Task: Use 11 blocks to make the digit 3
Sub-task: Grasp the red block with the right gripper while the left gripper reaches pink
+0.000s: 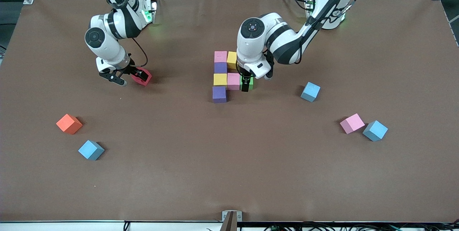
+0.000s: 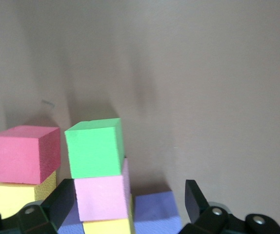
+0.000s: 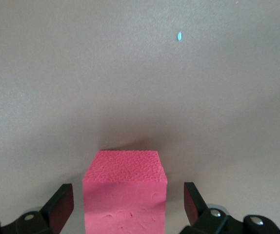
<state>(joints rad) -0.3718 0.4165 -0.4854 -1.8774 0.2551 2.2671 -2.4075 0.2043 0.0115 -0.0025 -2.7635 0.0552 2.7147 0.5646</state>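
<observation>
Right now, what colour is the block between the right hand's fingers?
Red, sitting on the table between the open fingers; the right wrist view shows it best.

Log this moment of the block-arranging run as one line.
left gripper: open at green block, beside partial digit 3 | right gripper: open around red block, not lifted | loose: pink block
</observation>
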